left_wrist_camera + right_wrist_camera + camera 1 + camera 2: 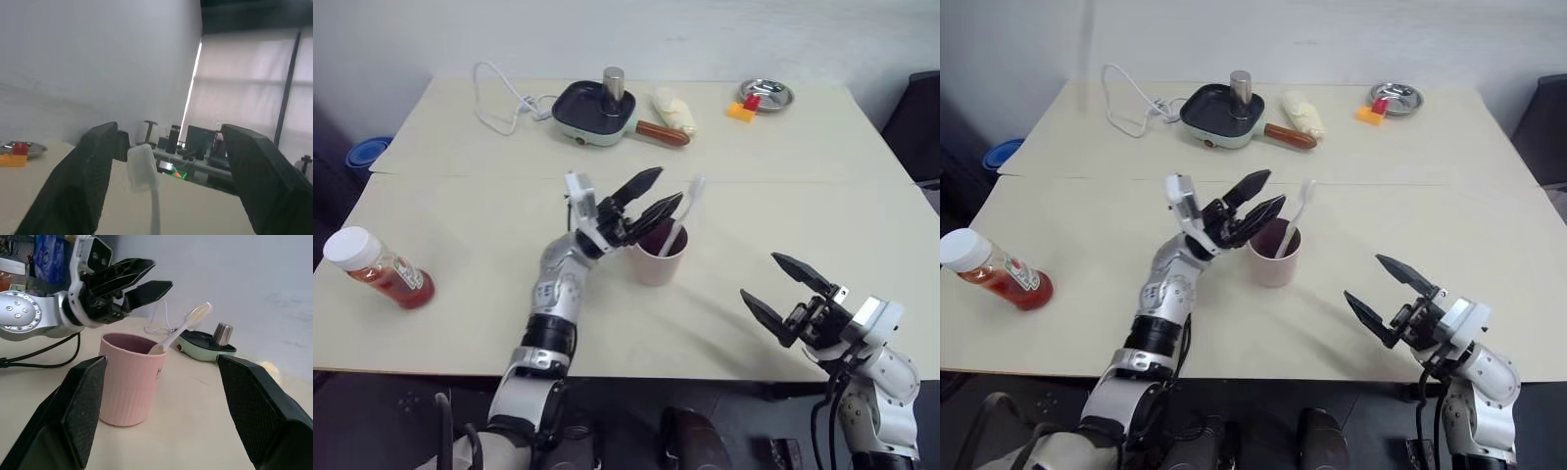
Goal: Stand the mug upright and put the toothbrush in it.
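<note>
Pale cream tabletop (489, 294) against a plain white wall, two slabs butted together with a seam running left to right; mug (658, 258) stands upright near the middle, pale pink, ribbed lower wall, dark maroon inside; right wrist view shows a bit of dark lettering at its side, too small to read; toothbrush (685, 212) sits in the mug, white, leaning to the right, bristled head up and well above the rim; left pincer (650, 198) hovers just left of the mug's rim, black fingers spread wide, holding nothing, toothbrush head just beside the fingertips but apart from them; left wrist view shows the brush head between the two spread fingers with gaps on both sides; right pincer (788, 282) at near right, well apart from the mug, fingers wide, empty, aimed toward the mug; bottle (380, 267) standing upright at near left, white cap, red contents, label with green and red print, text not readable; far side of the tabletop: small mint-green electric pan (595, 115) with dark inside, brown handle, a metal cylinder (613, 90) standing in it; white cord (504, 103) looped to its left; pale lumpy item (674, 111) right of the pan; metal dish (767, 94) at far right behind a small red piece, orange block (741, 112) just beside it; blue round object (367, 154) on the floor at far left
</note>
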`<state>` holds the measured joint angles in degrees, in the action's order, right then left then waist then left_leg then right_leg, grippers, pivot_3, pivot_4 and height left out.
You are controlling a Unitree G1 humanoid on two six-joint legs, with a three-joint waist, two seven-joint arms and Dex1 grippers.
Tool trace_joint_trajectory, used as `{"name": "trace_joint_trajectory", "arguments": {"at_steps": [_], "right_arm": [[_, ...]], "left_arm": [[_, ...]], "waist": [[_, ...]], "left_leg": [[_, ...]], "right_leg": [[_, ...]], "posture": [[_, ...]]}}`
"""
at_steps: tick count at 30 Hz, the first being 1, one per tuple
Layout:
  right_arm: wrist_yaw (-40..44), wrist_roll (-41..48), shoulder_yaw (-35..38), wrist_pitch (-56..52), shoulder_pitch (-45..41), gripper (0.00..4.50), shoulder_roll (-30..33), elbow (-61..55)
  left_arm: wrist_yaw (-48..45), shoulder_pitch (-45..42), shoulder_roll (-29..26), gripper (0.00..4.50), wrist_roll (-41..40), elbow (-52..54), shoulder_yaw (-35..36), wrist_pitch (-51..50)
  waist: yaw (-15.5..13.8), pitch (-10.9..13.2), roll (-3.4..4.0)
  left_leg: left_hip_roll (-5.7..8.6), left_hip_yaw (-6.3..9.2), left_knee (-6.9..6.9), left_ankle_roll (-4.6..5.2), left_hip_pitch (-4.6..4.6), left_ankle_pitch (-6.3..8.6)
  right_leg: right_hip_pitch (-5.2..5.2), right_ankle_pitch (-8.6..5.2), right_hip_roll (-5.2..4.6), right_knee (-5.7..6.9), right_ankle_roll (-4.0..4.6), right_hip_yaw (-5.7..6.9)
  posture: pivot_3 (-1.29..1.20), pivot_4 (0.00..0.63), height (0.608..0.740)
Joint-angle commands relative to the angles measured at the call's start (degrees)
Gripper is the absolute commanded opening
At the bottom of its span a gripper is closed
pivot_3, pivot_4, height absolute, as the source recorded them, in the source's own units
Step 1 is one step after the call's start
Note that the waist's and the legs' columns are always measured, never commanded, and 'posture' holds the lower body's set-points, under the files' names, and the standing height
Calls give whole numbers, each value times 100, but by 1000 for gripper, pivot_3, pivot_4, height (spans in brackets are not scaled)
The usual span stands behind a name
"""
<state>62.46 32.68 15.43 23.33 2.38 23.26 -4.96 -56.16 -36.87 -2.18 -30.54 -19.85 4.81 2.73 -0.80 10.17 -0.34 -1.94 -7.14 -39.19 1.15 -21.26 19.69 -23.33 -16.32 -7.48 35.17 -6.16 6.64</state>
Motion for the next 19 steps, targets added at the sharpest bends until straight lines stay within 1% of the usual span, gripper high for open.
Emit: {"name": "trace_joint_trajectory", "arguments": {"at_steps": [1, 3, 4, 6, 7, 8, 9, 11, 12, 15, 19], "right_arm": [[80, 4, -63, -192, -81, 3708, 272, -49], [277, 58, -155, -422, -186, 3708, 508, 6], [310, 65, -171, -497, -285, 3708, 601, 68], [436, 24, -199, -562, -540, 3708, 781, 263], [641, -7, -266, -556, -653, 3708, 901, 377], [832, -12, -323, -562, -731, 3708, 1005, 461], [1006, 35, -365, -625, -807, 3708, 1094, 541], [1246, 141, -417, -762, -931, 3708, 1209, 651], [1305, 170, -439, -851, -975, 3708, 1243, 681], [1431, 176, -553, -1050, -1085, 3708, 1248, 647], [1282, 66, -670, -1103, -1179, 3708, 1095, 566]], "left_arm": [[213, 497, -614, 4128, 150, 1186, 77, -243], [224, 1060, -1253, 4128, 299, 1708, 219, -380], [244, 1343, -1575, 4128, 440, 1785, 330, -336], [109, 2011, -2245, 4128, 664, 1695, 652, -40], [-40, 2388, -2633, 4128, 968, 1559, 735, 386], [-197, 2670, -2892, 4128, 1040, 1576, 810, 575], [-139, 2925, -3077, 4128, 985, 1724, 992, 542], [-77, 3402, -3257, 4128, 240, 2408, 1356, -184], [135, 3646, -3359, 4128, 281, 2745, 1430, -482], [357, 4272, -3472, 4128, 371, 3479, 1552, -668], [592, 4798, -3418, 4128, 681, 3774, 1603, -517]], "waist": [[17, 0, 0], [63, -1, 2], [79, -2, 3], [106, -3, 5], [113, -2, 4], [129, -2, 4], [122, -1, 6], [52, 2, 0], [25, 5, -4], [-18, 4, -2], [-2, 1, 3]], "left_leg": [[-1, 1, 0, 0, 0, 0], [-2, 2, -1, 0, 0, 0], [-14, 2, 0, 0, 2, 0], [-28, 1, 0, 1, 5, 1], [-31, -2, 0, 0, 7, 1], [-35, -1, 0, -1, 7, 2], [-38, -5, 1, -3, 7, 3], [-41, 2, 2, -2, 0, 7], [-39, 8, -1, 0, -2, 7], [-30, 14, -3, 8, -1, 12], [-31, 6, -1, 4, 3, 15]], "right_leg": [[0, 0, 0, 2, 1, 0], [0, -1, -3, 3, 1, 0], [0, -1, -5, 5, 1, -3], [0, -1, -5, 7, 2, -3], [0, -2, -5, 8, 4, -3], [-1, -4, -3, 9, 6, 0], [-5, -6, -3, 11, 10, 0], [-6, -8, -7, 9, 14, 8], [-5, -8, -11, 10, 14, 11], [2, -7, -31, 8, 13, 3], [-1, -7, -29, 8, 13, 6]], "posture": [[0, 150, 740], [0, 150, 740], [0, 150, 740], [0, 150, 740], [0, 150, 740], [0, 150, 740], [0, 150, 740], [0, 150, 740], [0, 150, 740], [0, 150, 740], [0, 150, 740]]}}
